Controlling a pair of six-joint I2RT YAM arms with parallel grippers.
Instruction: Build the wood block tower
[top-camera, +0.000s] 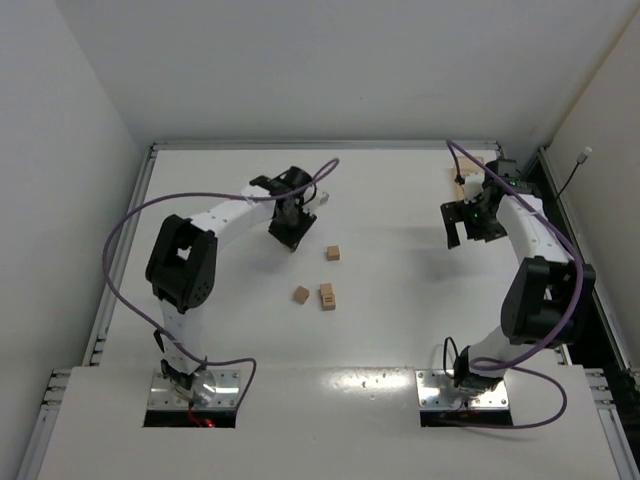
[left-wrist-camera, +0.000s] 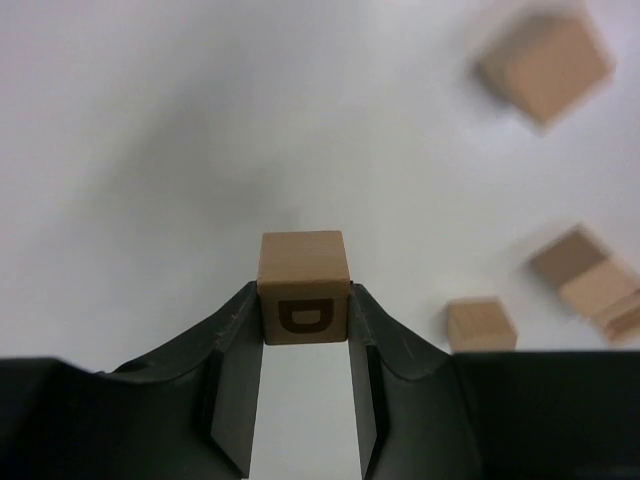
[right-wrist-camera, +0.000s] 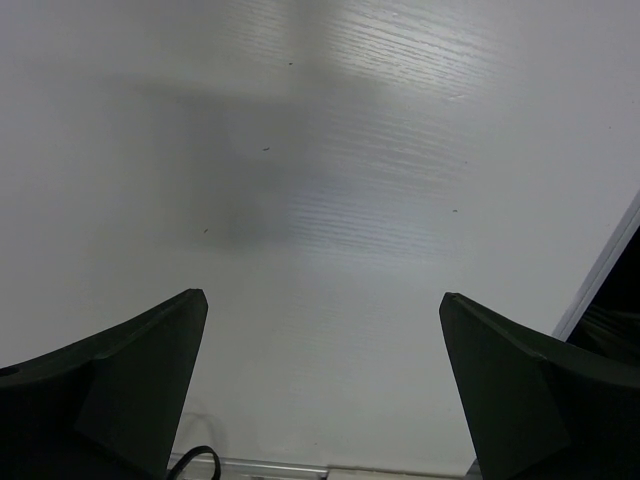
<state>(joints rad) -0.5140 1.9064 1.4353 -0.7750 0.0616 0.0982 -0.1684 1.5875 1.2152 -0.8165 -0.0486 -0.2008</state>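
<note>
White counter (top-camera: 400, 330) from above, I see small wood block tower (top-camera: 327, 296) near the middle, left wrist, my left hand (left-wrist-camera: 303, 312) pinches a marked cube (left-wrist-camera: 303, 262), right wrist, my right hand (right-wrist-camera: 320, 310) spread wide above counter.

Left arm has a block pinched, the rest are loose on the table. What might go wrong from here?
1. The left gripper pinches the held cube only at its fingertips, so the cube may twist or slip during placement.
2. The paired cubes have a loose cube close beside them. The gripper could knock either one on the way down, and a narrow stack would probably topple easily.
</note>
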